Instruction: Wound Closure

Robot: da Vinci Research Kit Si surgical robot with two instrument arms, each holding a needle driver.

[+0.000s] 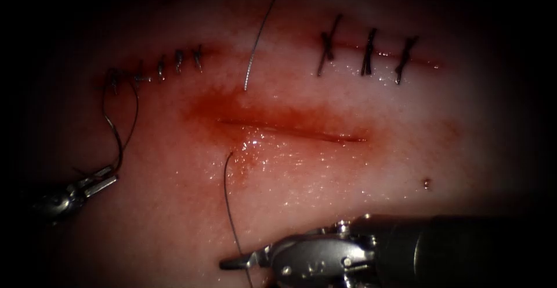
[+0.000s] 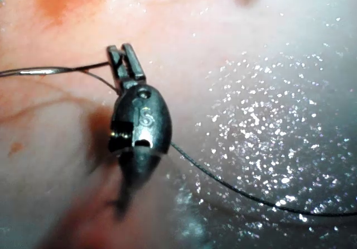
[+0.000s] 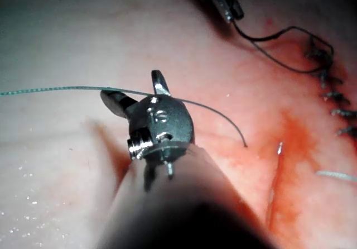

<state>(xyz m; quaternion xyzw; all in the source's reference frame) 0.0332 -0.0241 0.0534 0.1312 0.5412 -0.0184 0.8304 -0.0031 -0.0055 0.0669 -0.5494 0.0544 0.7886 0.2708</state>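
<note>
Carefully: close right tool [image 3: 131,85], now splayed open astride thread, squarely before any drive. Thread runs beyond those jaws to left end of cut [image 1: 290,130], apparently into tissue [image 1: 406,166]. Spare any tug from left tool [image 2: 125,59], clamped on needle [image 2: 56,70].

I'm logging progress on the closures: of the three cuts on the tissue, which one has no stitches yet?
The middle cut, lower than the other two and ringed by red fluid. The left cut and the right cut each carry dark stitches across them; this one lies bare.
</note>
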